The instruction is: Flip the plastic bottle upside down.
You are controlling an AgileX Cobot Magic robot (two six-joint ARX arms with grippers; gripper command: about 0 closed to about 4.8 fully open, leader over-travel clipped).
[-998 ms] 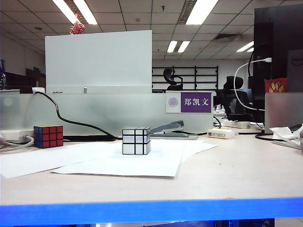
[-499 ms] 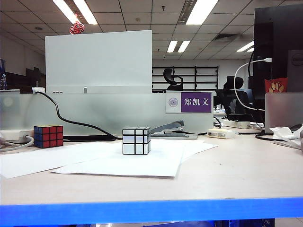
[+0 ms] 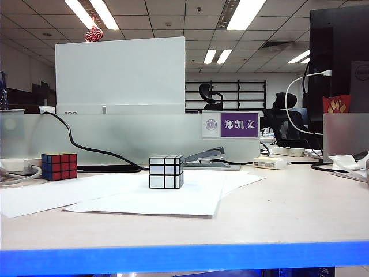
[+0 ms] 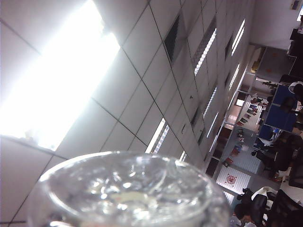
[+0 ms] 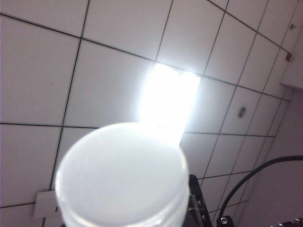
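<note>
The plastic bottle's clear, ribbed base (image 4: 128, 189) fills the near part of the left wrist view, with ceiling lights behind it. Its white cap (image 5: 120, 172) sits just as close in the right wrist view, also against the ceiling. One black finger (image 5: 198, 201) of my right gripper (image 5: 125, 215) stands right beside the cap, so this gripper is shut on the bottle. The left gripper's fingers are hidden behind the base. Neither the arms nor the bottle appear in the exterior view.
A silver mirror cube (image 3: 166, 172) stands on white paper sheets (image 3: 144, 199) in the middle of the table. A coloured cube (image 3: 59, 166) is at the left, a stapler (image 3: 209, 157) behind. The table's blue front edge (image 3: 184, 257) runs across.
</note>
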